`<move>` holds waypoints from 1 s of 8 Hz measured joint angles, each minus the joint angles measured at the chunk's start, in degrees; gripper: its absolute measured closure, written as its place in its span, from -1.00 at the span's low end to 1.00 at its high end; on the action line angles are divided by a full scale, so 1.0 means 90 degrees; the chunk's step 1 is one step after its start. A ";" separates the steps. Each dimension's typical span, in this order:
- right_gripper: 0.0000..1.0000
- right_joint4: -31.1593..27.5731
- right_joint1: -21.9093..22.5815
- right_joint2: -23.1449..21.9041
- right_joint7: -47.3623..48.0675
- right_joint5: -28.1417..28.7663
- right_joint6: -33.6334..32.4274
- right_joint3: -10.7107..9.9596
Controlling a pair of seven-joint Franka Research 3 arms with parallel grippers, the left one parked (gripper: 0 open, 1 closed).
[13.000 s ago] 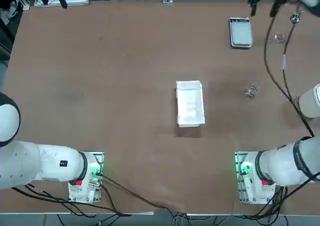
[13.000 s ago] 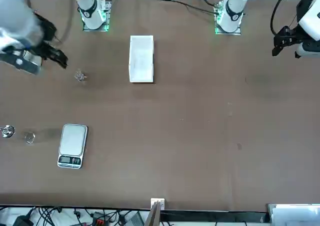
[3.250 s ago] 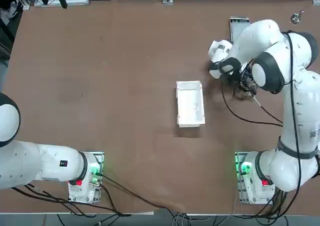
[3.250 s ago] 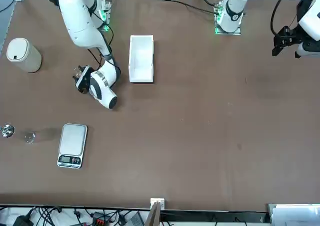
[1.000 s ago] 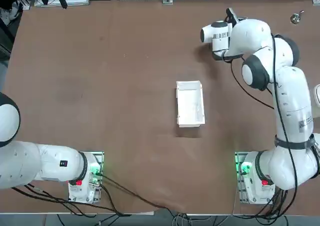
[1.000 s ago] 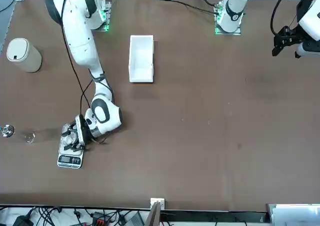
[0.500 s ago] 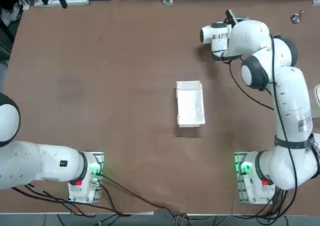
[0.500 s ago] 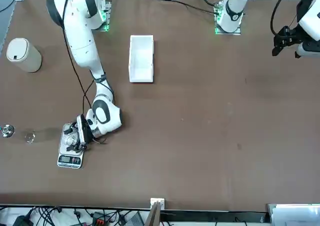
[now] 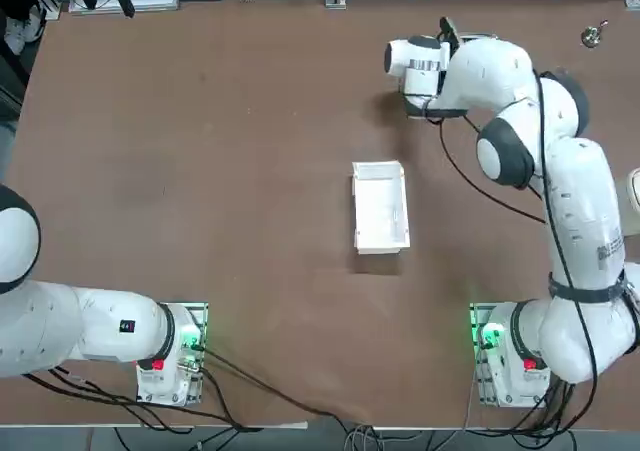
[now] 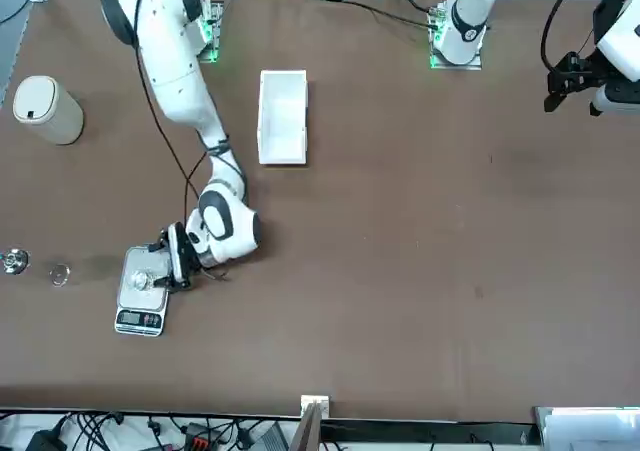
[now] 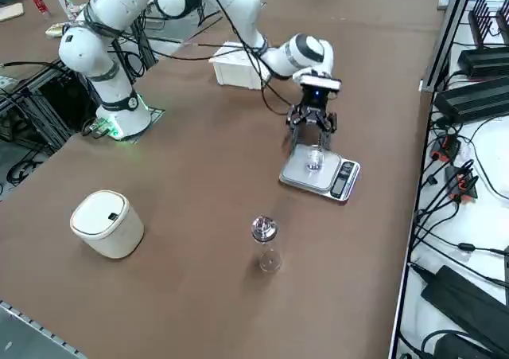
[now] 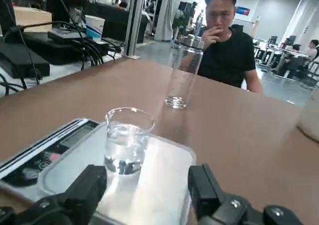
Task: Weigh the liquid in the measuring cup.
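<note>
Tabletop [image 10: 420,271]: brown, broad; a white tray [image 10: 283,116] sits mid-table, well apart from the work; a pale lidded canister [image 11: 107,224] stands near the robot's right edge.

Right arm: reaches out to the far right part of the tabletop; its claw [image 11: 311,126] hangs low, just on the mid-table side of the grey scale [image 11: 320,173]; fingers [image 12: 82,195] spread, pinching nothing; clear gap only on the right of the cup in the wrist view.

Scale: long axis runs across the claw's line of approach, display end [image 12: 37,157] toward the table's far edge.

Measuring cup [image 12: 125,141]: upright on the scale pan, liquid in its lower part; it stands beyond the fingertips, apart from both, nearer the left one.

Key relation: cup lies ahead of the claw, toward the table's right edge; judgement: retreat should run straight back along that line, so neither finger brushes the cup and disturbs the reading.

Right side: a clear bottle [image 12: 183,70] beyond the scale.
</note>
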 joint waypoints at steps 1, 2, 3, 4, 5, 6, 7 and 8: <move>-1.00 0.0026 0.0150 -0.0285 -0.0444 0.0311 -0.0147 0.0003; -1.00 0.0039 0.0286 -0.0567 -0.0979 0.0637 -0.0272 0.0005; -1.00 0.0047 0.0378 -0.0827 -0.1599 0.0967 -0.0330 0.0006; -1.00 0.0056 0.0429 -0.1081 -0.2276 0.1250 -0.0341 0.0005; -1.00 0.0061 0.0441 -0.1350 -0.2936 0.1485 -0.0345 0.0004; -1.00 0.0063 0.0431 -0.1636 -0.3547 0.1710 -0.0346 -0.0003; -1.00 0.0066 0.0405 -0.1906 -0.4120 0.1942 -0.0347 -0.0012; -1.00 0.0064 0.0376 -0.2166 -0.4746 0.2118 -0.0355 -0.0031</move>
